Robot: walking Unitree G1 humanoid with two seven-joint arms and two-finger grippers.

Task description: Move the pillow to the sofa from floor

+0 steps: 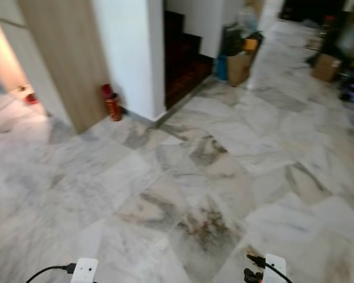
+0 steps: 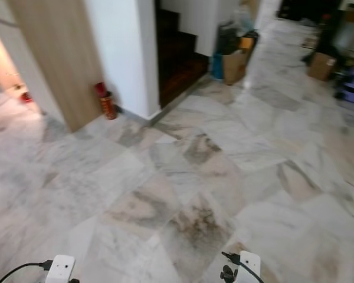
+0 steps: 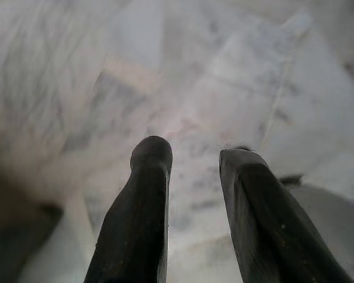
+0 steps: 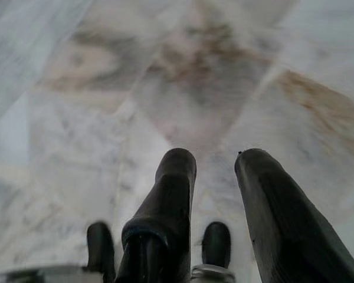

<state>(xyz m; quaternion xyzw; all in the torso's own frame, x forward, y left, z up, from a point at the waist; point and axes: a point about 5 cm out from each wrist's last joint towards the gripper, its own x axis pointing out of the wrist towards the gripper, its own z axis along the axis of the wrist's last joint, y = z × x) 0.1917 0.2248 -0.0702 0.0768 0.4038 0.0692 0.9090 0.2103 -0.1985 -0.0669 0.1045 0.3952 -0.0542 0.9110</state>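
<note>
Floor: grey-and-brown veined marble tiles (image 1: 206, 177) spread across the room, blurred in the head views.
Wooden panel: a tall light-wood panel (image 1: 65, 59) stands at the left, beside a white wall (image 1: 130, 53).
Red canister: a small red cylinder (image 1: 112, 107) stands on the floor at the foot of the panel, near the white wall's corner.
Stairs: dark steps (image 1: 183, 59) rise behind the white wall.
Far clutter: a brown bag or box (image 1: 238, 66) stands by the stair opening; a cardboard box (image 1: 326, 66) sits further right.
Pillow: cannot be made out in any view, so its place relative to the fingers cannot be told.
Left gripper (image 3: 192, 156): fingers spread apart, empty, pointing down over bare marble.
Right gripper (image 4: 215, 162): fingers likewise apart, holding nothing, over a brown-veined tile.
</note>
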